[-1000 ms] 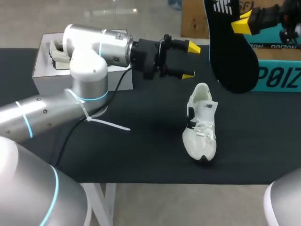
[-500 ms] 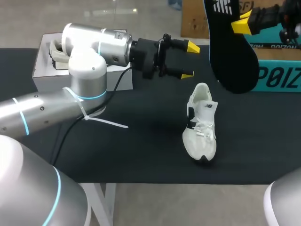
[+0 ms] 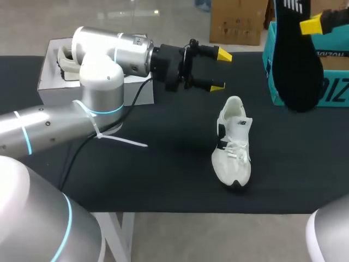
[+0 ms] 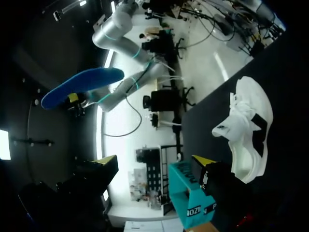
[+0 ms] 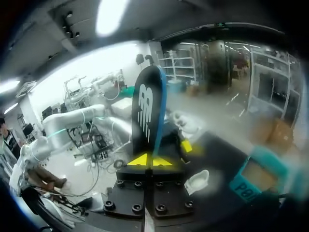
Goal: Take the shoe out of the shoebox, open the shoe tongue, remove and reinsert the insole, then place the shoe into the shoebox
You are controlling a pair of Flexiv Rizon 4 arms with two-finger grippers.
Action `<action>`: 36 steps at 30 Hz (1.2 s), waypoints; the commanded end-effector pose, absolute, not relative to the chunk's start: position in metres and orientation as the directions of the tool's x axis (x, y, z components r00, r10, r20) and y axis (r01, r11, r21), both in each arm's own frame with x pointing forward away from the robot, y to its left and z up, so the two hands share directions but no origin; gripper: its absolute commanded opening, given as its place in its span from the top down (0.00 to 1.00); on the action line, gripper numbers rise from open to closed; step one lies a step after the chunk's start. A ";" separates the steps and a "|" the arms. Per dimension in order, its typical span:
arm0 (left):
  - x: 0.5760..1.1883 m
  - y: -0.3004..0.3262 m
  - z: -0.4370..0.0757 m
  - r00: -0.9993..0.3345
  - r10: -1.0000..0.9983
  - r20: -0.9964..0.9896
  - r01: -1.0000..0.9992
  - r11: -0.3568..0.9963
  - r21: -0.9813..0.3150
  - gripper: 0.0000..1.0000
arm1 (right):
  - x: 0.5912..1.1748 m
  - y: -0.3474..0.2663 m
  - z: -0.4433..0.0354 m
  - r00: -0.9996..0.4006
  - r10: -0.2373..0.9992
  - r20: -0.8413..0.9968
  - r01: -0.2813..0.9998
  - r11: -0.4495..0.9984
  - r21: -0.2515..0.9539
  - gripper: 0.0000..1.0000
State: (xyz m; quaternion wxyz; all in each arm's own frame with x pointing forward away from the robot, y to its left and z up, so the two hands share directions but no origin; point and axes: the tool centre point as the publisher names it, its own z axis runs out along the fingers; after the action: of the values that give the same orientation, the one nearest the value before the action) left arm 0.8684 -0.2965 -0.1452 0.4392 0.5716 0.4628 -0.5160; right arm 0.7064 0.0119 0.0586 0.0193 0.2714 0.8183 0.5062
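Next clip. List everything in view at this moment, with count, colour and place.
sneaker: one, white with black patches, on the table, right of middle.
insole: one, black, held up over the table's far right.
shoebox: one, teal, at the far right edge.
grey box: one, far left, behind the left arm; contents unclear.
table: one, black top.
left gripper: fingers open, empty, above the table beyond the sneaker.
right gripper: fingers shut on the insole.

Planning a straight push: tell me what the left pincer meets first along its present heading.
Probably the shoebox, seen ahead between the left pincer's open fingers. The shoe lies aside; the insole looks higher. Depth is unclear.
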 end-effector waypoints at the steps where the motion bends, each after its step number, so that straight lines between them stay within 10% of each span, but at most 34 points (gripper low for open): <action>1: 0.868 -0.298 -0.146 0.041 0.074 -0.996 0.982 -0.185 0.027 0.00 | 0.718 -0.010 0.004 -0.824 0.363 0.435 0.504 0.119 0.855 1.00; 36: 0.868 -0.298 -0.146 0.041 0.074 -0.996 0.982 -0.185 0.027 0.00 | 0.746 -0.009 -0.065 -0.687 0.325 0.650 0.691 0.014 0.723 1.00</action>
State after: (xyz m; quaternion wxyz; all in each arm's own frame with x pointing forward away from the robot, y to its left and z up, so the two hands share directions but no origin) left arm 0.8680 -0.2964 -0.1452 0.4395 0.5714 0.4628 -0.5159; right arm 0.7436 -0.0094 -0.0656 -0.1513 0.3656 0.6942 0.6013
